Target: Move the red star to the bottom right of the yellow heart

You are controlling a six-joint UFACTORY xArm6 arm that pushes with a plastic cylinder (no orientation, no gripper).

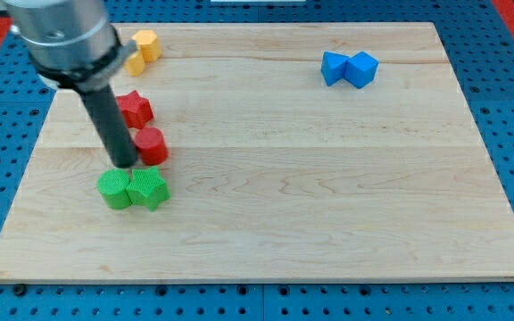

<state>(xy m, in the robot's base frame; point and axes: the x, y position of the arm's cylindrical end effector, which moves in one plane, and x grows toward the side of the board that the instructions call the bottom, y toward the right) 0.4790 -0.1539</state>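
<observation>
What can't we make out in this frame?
- Yellow heart, camera view: its left part sits behind the arm, so the shape is unclear.
- Red star: left edge hidden by the rod.
- Red cylinder: left side covered by the rod.
- My tip: whether it touches the red cylinder or the green blocks cannot be told.
</observation>
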